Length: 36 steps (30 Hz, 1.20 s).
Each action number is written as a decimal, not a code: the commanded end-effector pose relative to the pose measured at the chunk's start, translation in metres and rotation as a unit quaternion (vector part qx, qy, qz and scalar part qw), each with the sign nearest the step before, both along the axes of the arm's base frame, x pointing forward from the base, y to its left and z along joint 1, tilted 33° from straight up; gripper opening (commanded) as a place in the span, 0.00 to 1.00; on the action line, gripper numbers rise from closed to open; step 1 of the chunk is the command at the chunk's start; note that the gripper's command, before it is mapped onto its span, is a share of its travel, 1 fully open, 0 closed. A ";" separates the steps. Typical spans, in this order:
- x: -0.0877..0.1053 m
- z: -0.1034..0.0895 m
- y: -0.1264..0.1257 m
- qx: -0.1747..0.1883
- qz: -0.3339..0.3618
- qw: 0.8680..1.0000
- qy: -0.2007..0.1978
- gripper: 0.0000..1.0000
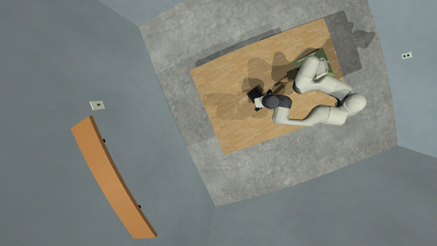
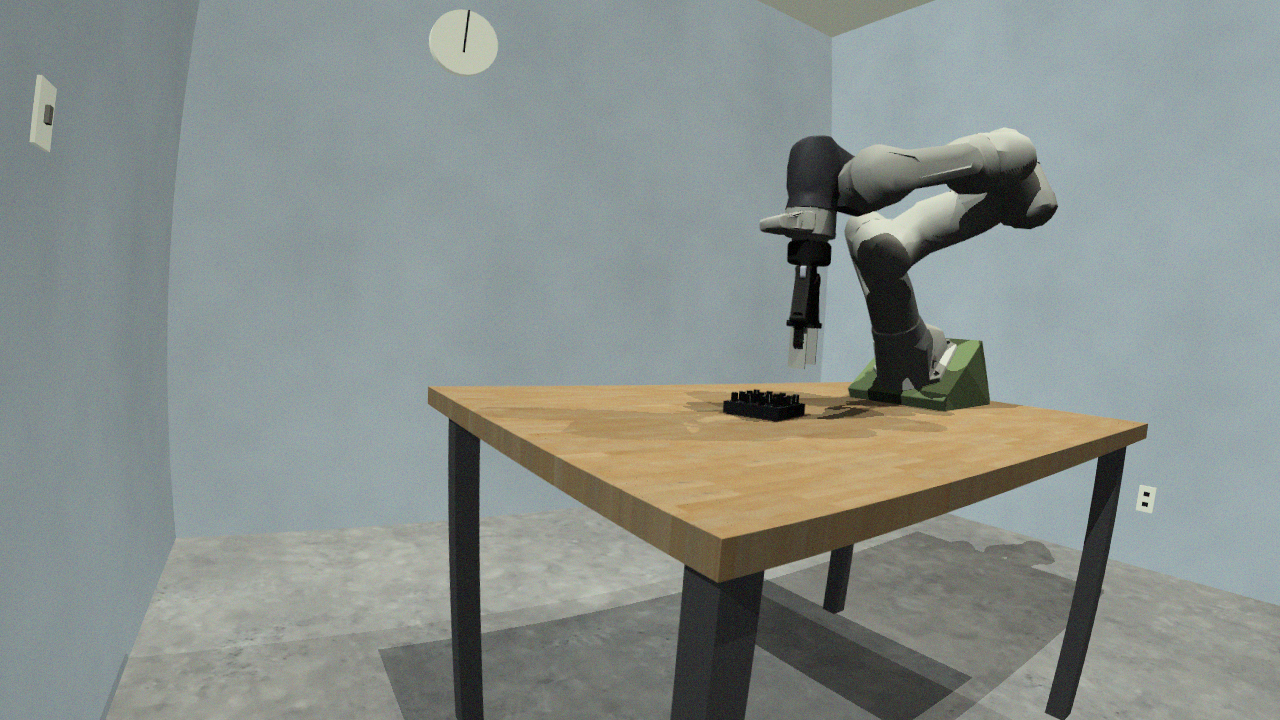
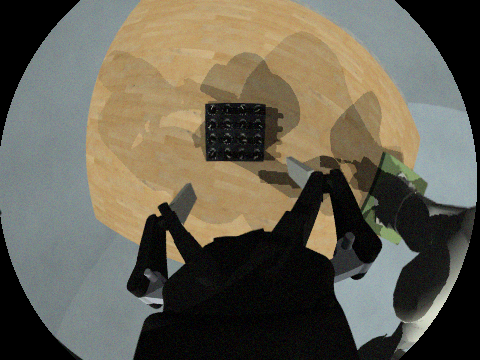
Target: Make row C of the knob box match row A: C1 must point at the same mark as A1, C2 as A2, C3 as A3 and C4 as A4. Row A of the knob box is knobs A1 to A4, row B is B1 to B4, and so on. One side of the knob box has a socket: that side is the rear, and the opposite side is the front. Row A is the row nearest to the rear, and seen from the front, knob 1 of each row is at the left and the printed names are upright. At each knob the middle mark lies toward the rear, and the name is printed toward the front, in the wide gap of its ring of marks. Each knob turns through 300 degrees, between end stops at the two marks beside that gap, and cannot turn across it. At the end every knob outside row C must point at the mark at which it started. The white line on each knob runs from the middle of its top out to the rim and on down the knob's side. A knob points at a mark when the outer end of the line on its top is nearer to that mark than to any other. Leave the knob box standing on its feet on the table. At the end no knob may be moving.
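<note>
The black knob box [image 1: 253, 93] [image 2: 763, 411] [image 3: 235, 132] stands flat on the wooden table [image 1: 232, 134] [image 2: 626, 465] [image 3: 165, 37]. Its knobs stand upright in a four-by-four grid. Small pale lines and marks show on top in the wrist view, too small to read. The socket and printed names cannot be made out, so I cannot tell which side is the rear. My gripper [image 2: 802, 360] [image 3: 239, 178] is open and empty, pointing down. It hangs well above the table, beside the box and not over its middle, touching nothing. In the top view the hand hides most of the fingers.
The arm's green base [image 1: 320, 52] [image 2: 968, 376] [image 3: 417, 181] stands on the table, beyond the box on the robot's side. The arm's links are raised above the table. Shadows of the arm and gripper fall around the box.
</note>
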<state>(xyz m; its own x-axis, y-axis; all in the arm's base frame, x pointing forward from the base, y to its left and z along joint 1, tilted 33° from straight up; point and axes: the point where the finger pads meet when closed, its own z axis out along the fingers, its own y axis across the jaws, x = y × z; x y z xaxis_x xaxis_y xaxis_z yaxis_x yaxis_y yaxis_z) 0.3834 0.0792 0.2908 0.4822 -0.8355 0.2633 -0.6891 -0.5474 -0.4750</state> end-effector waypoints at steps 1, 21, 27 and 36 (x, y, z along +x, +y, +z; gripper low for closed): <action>0.000 -0.001 0.000 0.002 -0.002 1.000 0.000 1.00; -0.001 -0.001 0.003 0.002 -0.002 1.000 0.000 1.00; -0.003 -0.002 0.009 0.002 -0.002 1.000 0.000 1.00; -0.007 -0.003 0.023 0.002 -0.002 1.000 0.000 1.00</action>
<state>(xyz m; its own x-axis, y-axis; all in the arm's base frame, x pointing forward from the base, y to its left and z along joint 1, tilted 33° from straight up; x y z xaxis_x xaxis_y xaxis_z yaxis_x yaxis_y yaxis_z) 0.3788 0.0963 0.2890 0.4943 -0.8244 0.2756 -0.6791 -0.5642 -0.4696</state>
